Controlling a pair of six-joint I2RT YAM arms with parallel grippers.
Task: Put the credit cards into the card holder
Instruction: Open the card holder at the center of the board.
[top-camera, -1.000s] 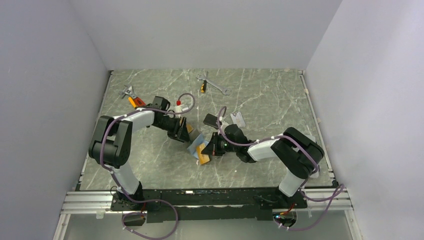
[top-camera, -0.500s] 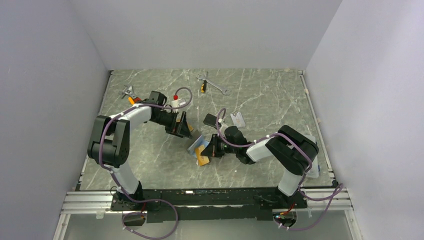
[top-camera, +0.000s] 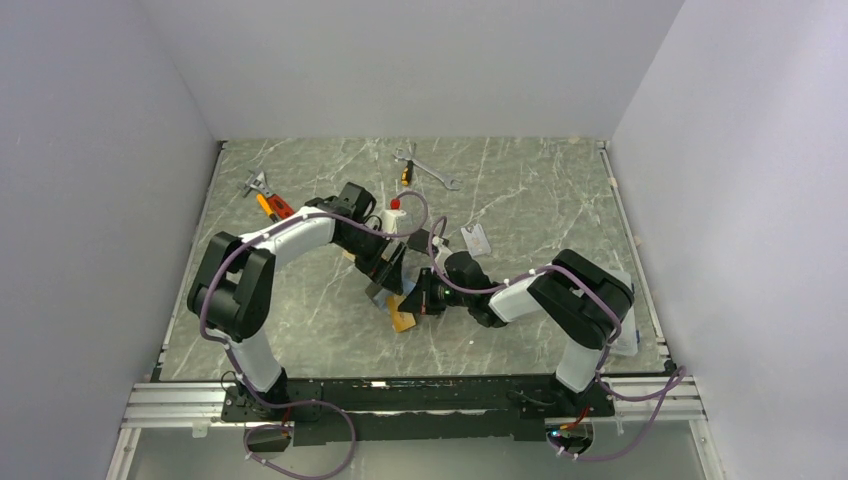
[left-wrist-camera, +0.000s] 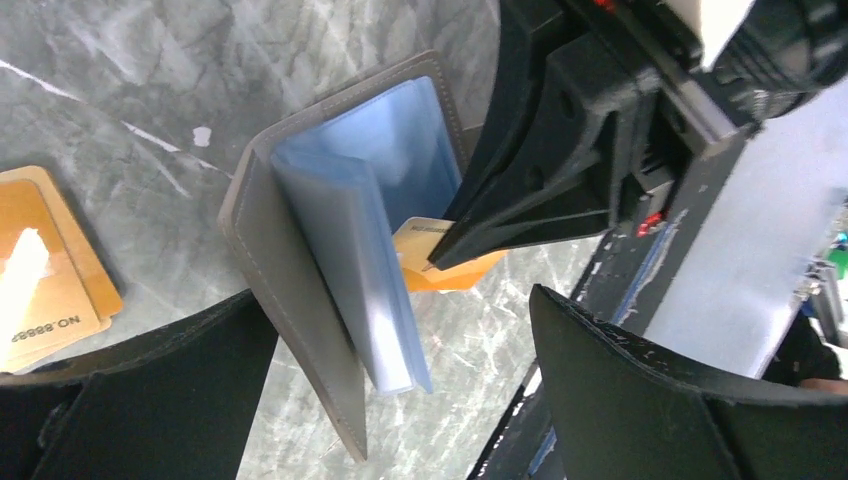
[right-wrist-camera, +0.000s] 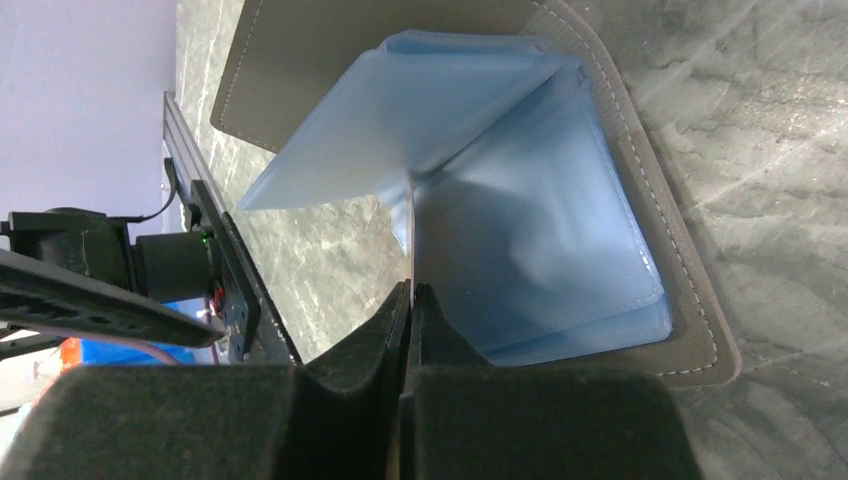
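The card holder (left-wrist-camera: 300, 290) stands open on the table, taupe cover outside and light blue pockets (right-wrist-camera: 520, 210) fanned apart. My left gripper (left-wrist-camera: 400, 400) hangs open over it, one finger on each side, touching nothing. My right gripper (right-wrist-camera: 410, 295) is shut on an orange credit card (left-wrist-camera: 445, 270), whose edge points in among the blue pockets. From above, that card (top-camera: 403, 320) pokes out below the right gripper (top-camera: 418, 299), right beside the holder (top-camera: 377, 291). A second orange card (left-wrist-camera: 45, 280) lies flat on the table left of the holder.
A silver-grey card (top-camera: 477, 238) lies behind the right arm. A wrench (top-camera: 430, 168) lies at the back of the marble table (top-camera: 300, 330), and an orange-handled tool (top-camera: 265, 198) at the back left. The two arms meet close together at the middle.
My left gripper has opened wide and swung right, from beside the holder to over it. The right gripper with the orange card has barely moved.
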